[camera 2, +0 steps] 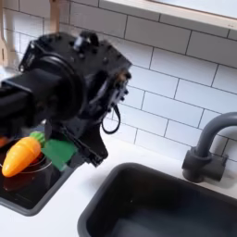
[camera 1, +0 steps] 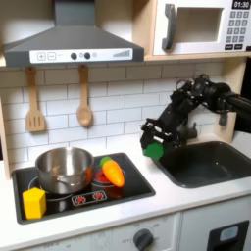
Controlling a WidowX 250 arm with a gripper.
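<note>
My black gripper (camera 1: 154, 143) hangs over the white counter between the stove and the sink, shut on a small green object (camera 1: 153, 151). In the second exterior view the gripper (camera 2: 80, 148) points down with the green object (camera 2: 61, 150) at its fingertips, just off the stove's corner. An orange toy carrot (camera 1: 113, 173) with a green top lies on the stove to the first exterior view's left of the gripper. In the second exterior view the carrot (camera 2: 20, 155) lies at the left edge.
A silver pot (camera 1: 65, 169) and a yellow block (camera 1: 34, 203) sit on the black stove (camera 1: 137, 186). The dark sink (camera 1: 211, 162) and grey faucet (camera 2: 208, 148) lie right of the gripper. Wooden utensils (camera 1: 84, 98) hang on the tiled wall; a microwave (camera 1: 201, 27) is overhead.
</note>
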